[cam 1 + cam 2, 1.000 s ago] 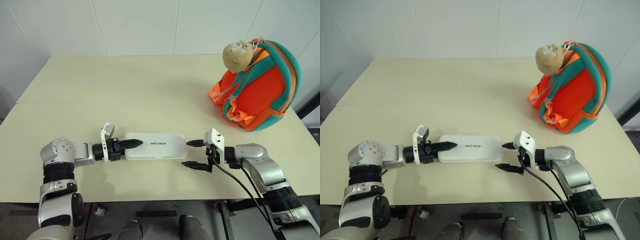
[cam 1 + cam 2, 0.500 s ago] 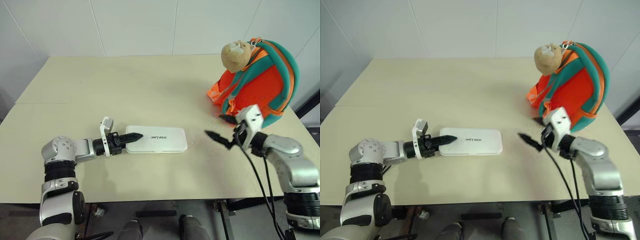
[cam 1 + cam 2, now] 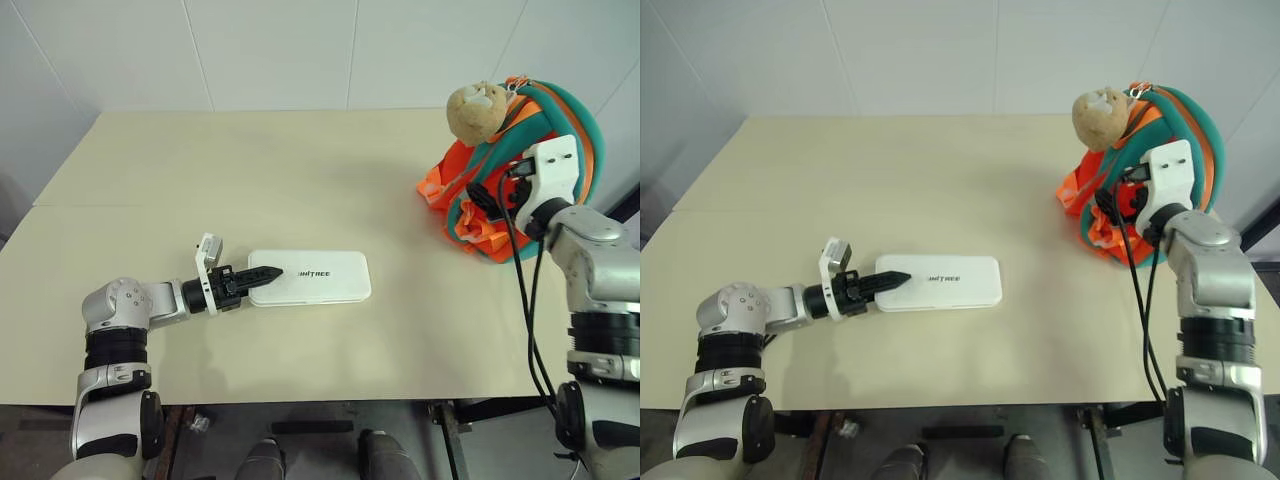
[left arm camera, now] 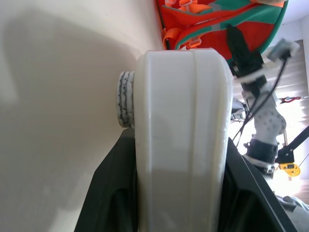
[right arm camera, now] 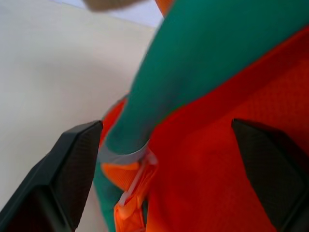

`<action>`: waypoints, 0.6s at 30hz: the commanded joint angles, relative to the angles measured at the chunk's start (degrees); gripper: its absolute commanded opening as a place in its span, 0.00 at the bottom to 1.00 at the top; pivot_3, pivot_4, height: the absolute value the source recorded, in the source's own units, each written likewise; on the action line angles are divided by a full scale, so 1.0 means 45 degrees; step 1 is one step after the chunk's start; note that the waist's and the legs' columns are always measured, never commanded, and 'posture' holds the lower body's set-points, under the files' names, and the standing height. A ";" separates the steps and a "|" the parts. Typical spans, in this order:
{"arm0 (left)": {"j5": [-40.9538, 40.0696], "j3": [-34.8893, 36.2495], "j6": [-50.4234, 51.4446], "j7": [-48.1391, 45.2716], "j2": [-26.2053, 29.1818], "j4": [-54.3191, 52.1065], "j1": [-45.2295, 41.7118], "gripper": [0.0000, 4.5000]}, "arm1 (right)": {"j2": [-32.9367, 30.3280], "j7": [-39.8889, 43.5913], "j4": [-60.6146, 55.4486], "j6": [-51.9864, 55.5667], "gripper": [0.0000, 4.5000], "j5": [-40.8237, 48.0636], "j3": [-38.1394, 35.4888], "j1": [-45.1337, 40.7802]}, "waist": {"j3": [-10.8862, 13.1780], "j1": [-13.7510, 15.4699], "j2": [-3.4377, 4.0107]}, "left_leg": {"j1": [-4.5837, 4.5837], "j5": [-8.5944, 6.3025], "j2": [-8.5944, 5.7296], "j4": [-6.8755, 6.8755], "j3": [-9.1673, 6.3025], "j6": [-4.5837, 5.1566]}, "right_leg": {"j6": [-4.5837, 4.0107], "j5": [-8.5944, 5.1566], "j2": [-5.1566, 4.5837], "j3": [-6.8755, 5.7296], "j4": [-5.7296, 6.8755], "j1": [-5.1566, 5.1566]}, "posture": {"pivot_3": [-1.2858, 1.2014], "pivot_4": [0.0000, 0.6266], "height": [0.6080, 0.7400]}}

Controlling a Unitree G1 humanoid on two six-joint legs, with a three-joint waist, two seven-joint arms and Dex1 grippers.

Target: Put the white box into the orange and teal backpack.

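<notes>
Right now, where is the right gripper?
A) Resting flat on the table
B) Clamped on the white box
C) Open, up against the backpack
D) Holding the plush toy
C: the right gripper has its fingers spread on either side of the orange and teal backpack.

From my left wrist, the white box (image 4: 181, 145) hides most of my own fingers and runs off the near edge. My right gripper (image 5: 169, 159) sits so close that the orange and teal backpack (image 5: 231, 96) is blurred and cropped
</notes>
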 commanded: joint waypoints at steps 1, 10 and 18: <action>0.0109 0.0067 -0.0091 0.0545 0.0032 -0.0435 0.0362 0.31 | 0.0536 -0.0279 0.1988 -0.1384 1.00 -0.0133 -0.0009 -0.1333 | 0.0000 -0.0015 0.0000 | -0.0001 0.0000 0.0000 -0.0001 -0.0001 -0.0001 | 0.0002 0.0001 0.0001 0.0000 0.0001 -0.0001 | 0.52 0.24 1.00; -0.0346 0.1280 -0.0372 0.1304 -0.0177 -0.1239 0.1186 0.31 | 0.1723 -0.0181 0.8881 -0.6189 0.91 -0.0303 -0.0298 -0.4682 | 0.0001 -0.0273 0.0000 | 0.0000 0.0001 0.0001 -0.0026 -0.0003 -0.0002 | 0.0007 0.0003 0.0003 0.0000 0.0001 -0.0004 | 0.52 0.24 1.00; -0.0821 0.2439 -0.2265 0.1586 -0.0346 -0.2523 0.2029 0.31 | 0.1987 0.2718 1.0403 -0.8940 0.34 -0.0133 -0.0139 -0.5054 | 0.0002 -0.0540 0.0002 | 0.0004 0.0004 0.0003 -0.0029 0.0000 -0.0007 | 0.0014 0.0007 0.0005 0.0004 0.0010 -0.0007 | 0.52 0.24 1.00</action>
